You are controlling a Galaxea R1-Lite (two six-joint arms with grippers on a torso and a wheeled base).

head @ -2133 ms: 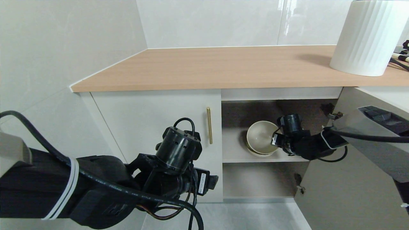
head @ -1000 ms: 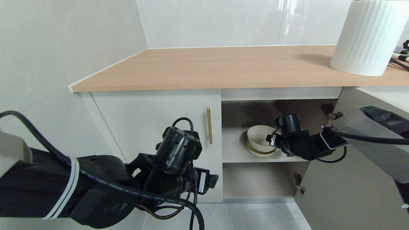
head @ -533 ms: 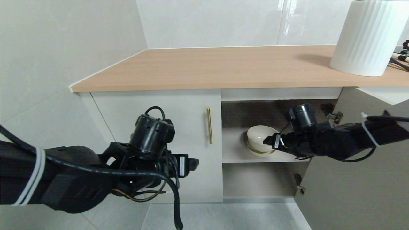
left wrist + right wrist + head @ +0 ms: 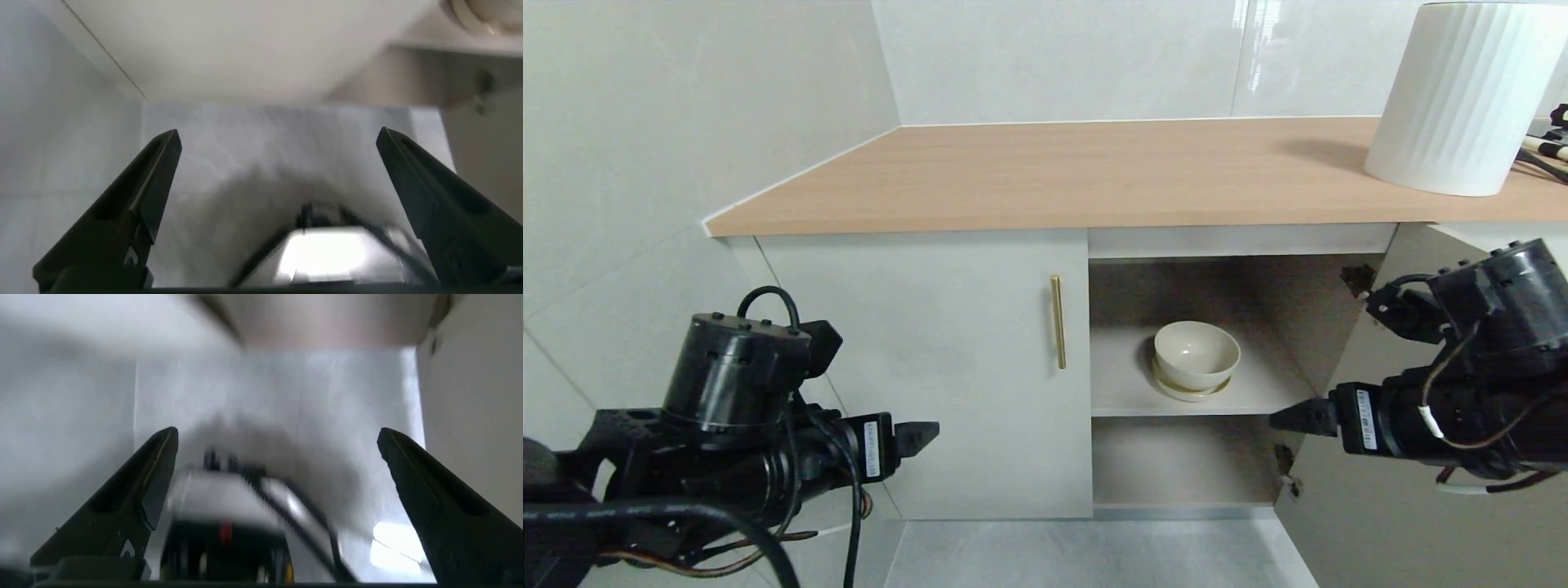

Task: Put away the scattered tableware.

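Bowl (image 4: 1196, 353): one, round, smooth cream ceramic, upright on one shallow yellow-rimmed dish (image 4: 1186, 392), on the upper of two shelves in the open cabinet (image 4: 1241, 241).
Left jaws: two dark tapered prongs, spread wide, empty, low before the shut door.
Right jaws: spread wide, empty, outside the cabinet.
Desk (image 4: 1054, 175): wood-grain top, carrying one white ribbed cylinder (image 4: 1462, 98).
Handle (image 4: 1057, 321): one slim brass bar.

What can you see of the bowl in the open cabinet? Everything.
The bowl is cream, round and glossy, ceramic by its look. It stands upright, mouth up, apparently empty, nested on a shallow dish with a darker rim, on the upper shelf of the open cabinet. Only the dish touches it.
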